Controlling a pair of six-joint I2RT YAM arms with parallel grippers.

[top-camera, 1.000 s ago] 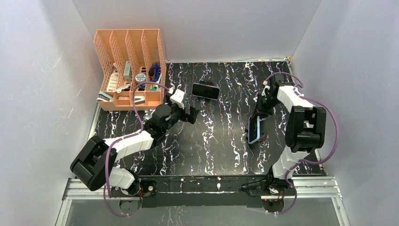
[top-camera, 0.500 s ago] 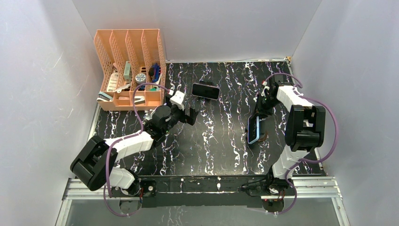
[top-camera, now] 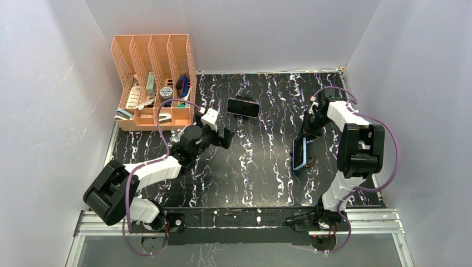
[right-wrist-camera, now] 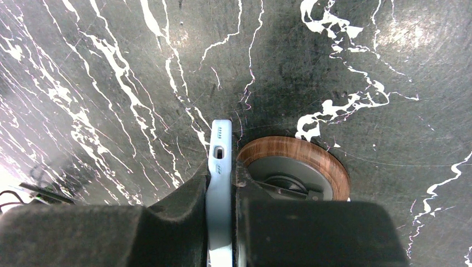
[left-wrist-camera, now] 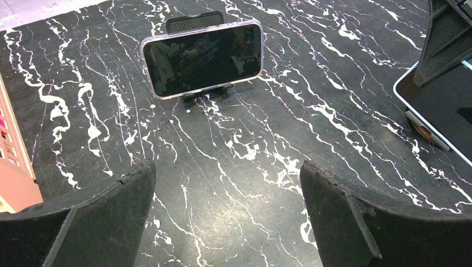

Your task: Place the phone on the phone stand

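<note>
A phone in a light-blue case point(top-camera: 300, 154) hangs on edge just over a round wooden phone stand point(top-camera: 312, 162) at the right of the black marbled table. My right gripper point(top-camera: 306, 136) is shut on it. The right wrist view shows the blue phone point(right-wrist-camera: 220, 161) clamped between the pads of the right gripper point(right-wrist-camera: 221, 222), with the wooden stand point(right-wrist-camera: 303, 158) right beside it. A second phone with a clear case point(left-wrist-camera: 203, 58) leans on a black stand point(left-wrist-camera: 195, 21) at the back middle. My left gripper point(left-wrist-camera: 227, 172) is open and empty, a short way in front of that phone.
An orange mesh desk organizer point(top-camera: 153, 83) filled with small items stands at the back left. White walls close in the table on three sides. The left arm point(top-camera: 156, 167) stretches diagonally across the left half.
My left gripper has drawn back slightly from the phone on the black stand. The right gripper and the blue phone have shifted very little.
</note>
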